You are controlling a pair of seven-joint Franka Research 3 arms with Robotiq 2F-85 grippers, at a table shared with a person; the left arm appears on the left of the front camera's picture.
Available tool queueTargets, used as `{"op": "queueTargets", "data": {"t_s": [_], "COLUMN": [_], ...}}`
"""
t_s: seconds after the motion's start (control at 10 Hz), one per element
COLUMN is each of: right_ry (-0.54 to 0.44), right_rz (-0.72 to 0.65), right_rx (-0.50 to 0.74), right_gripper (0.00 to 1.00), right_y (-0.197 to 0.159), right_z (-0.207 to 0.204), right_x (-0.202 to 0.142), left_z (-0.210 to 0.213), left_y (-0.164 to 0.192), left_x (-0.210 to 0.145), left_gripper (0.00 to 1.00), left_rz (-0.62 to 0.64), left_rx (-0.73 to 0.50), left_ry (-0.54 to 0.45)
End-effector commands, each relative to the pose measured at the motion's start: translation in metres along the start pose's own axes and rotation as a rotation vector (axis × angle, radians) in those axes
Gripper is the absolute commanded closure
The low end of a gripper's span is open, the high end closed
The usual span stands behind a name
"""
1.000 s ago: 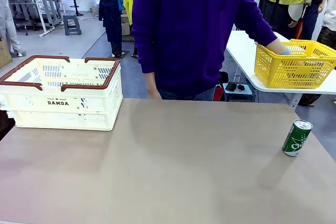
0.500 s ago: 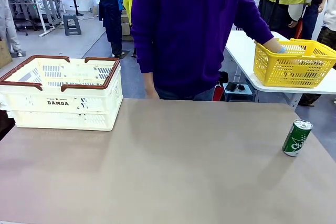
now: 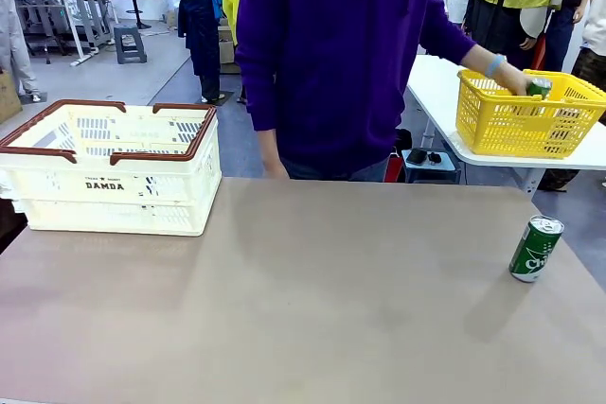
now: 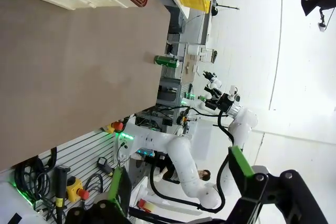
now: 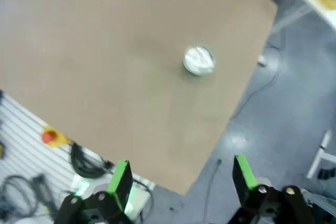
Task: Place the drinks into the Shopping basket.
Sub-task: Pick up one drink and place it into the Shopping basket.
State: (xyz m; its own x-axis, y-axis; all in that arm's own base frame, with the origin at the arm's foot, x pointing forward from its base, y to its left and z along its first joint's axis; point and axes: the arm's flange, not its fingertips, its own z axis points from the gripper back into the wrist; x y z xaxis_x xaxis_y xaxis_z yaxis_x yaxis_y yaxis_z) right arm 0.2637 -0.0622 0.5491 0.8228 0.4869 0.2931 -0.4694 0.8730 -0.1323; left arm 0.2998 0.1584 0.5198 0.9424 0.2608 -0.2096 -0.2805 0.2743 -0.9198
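One can (image 3: 536, 248) stands far right of the basket (image 3: 114, 198). Left gripper (image 4: 178, 177) and right gripper (image 5: 182, 177) are both wide and empty. A sideways bump could tip the can and roll it off the table (image 3: 284, 309).

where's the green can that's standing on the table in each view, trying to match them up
Front view: the green can stands upright near the right edge of the table.
Left wrist view: near picture centre, turned sideways by the wrist's roll, at the table's edge.
Right wrist view: upper middle, seen from above as a silver top.
Shared landmark: the table edge beside the can.
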Motion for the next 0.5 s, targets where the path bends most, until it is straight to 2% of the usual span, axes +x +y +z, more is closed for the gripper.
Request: {"op": "queueTargets", "data": {"t_s": [0.0, 0.1, 0.2, 0.3, 0.4], "right_ry": [-0.063, -0.063, 0.001, 0.111, 0.067], "right_rz": [-0.042, -0.042, 0.006, -0.108, -0.184], "right_rx": [0.058, 0.058, 0.004, -0.105, -0.111], "right_gripper": [0.00, 0.00, 0.00, 0.00, 0.00], "right_y": [-0.002, -0.002, -0.001, 0.001, -0.005], "right_z": [0.002, 0.002, 0.000, -0.013, -0.027], "right_x": [0.000, 0.000, -0.001, 0.015, 0.029], "left_z": [0.001, 0.001, 0.001, 0.001, 0.001], "left_y": [-0.001, -0.001, -0.001, -0.001, -0.001], "left_x": [-0.002, -0.002, -0.002, -0.002, -0.002], "left_gripper": [0.00, 0.00, 0.00, 0.00, 0.00], "left_rz": [-0.017, -0.017, -0.017, -0.017, -0.017], "left_rx": [-0.027, -0.027, -0.027, -0.027, -0.027], "left_ry": [0.009, 0.009, 0.009, 0.009, 0.009]}}
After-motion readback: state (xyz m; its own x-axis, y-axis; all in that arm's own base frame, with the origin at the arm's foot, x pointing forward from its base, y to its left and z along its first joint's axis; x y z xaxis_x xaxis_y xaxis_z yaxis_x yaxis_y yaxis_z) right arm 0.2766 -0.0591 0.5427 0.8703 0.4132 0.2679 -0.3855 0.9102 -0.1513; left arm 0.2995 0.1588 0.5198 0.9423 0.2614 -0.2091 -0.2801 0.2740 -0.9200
